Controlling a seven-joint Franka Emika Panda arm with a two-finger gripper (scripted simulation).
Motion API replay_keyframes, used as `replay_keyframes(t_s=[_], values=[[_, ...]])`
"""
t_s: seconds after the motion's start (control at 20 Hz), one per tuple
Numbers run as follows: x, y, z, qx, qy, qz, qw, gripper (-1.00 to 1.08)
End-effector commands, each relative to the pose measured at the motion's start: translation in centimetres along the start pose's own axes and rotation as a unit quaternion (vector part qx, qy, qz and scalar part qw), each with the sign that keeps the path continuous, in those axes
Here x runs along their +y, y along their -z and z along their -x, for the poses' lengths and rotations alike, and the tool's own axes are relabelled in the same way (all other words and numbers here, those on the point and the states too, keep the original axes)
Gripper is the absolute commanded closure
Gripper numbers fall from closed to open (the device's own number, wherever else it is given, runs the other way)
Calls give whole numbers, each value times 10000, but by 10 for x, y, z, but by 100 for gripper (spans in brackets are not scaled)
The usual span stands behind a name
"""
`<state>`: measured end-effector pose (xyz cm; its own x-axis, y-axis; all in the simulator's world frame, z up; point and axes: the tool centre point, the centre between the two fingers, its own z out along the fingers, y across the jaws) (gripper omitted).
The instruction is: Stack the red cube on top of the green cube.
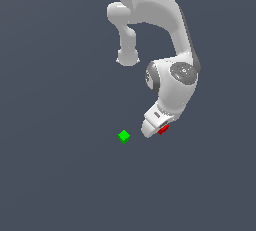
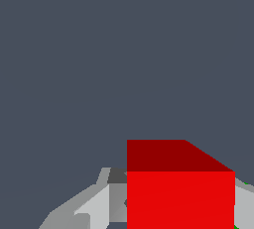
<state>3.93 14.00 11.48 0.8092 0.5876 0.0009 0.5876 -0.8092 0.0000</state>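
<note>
Gripping the red cube [image 1: 163,129] between its fingers, the gripper [image 1: 156,129] sits low over the grey floor [image 1: 60,175]. Green cube [image 1: 124,136] rests on the floor, near the gripper on the exterior view's left, apart from it. Wrist view shows the red cube close, a finger [image 2: 99,205] beside it.

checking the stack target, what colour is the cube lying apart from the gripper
Bright green: the green cube, clearest in the exterior view.
</note>
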Motion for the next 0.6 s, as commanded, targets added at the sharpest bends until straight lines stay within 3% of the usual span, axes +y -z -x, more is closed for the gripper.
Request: replay_keyframes(t_s=[0.0, 0.55], values=[[11, -4, 8, 0, -9, 2, 10000, 108], [100, -41, 72, -3, -11, 2, 10000, 108]])
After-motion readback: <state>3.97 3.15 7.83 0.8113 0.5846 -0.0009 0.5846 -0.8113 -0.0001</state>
